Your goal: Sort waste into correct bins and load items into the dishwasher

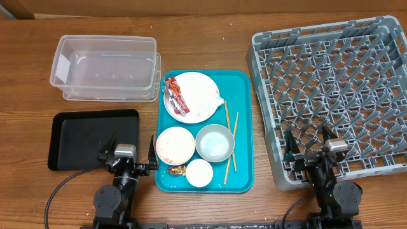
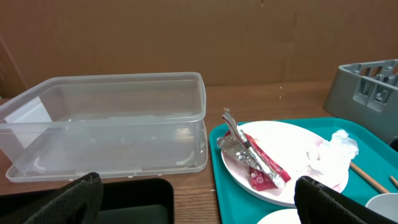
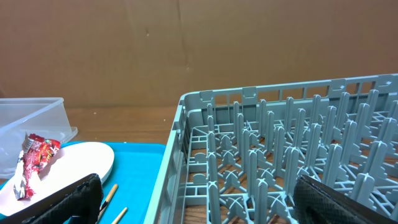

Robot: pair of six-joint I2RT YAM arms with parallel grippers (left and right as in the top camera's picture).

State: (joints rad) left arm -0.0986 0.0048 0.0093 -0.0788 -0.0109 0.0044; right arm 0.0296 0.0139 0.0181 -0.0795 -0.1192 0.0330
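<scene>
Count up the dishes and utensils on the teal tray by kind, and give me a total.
Plate: 1
Bowls: 2
Cup: 1
Chopsticks: 2
Total: 6

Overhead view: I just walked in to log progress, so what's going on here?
Nothing is being handled yet. The left pincer by the black tray and the right pincer by the dish rack both stand open, holding nothing. The plate with the red wrapper and tissue, the white bowl, grey bowl, cup and chopsticks all sit on the teal tray. The clear tub, black tray and dish rack are empty.
</scene>
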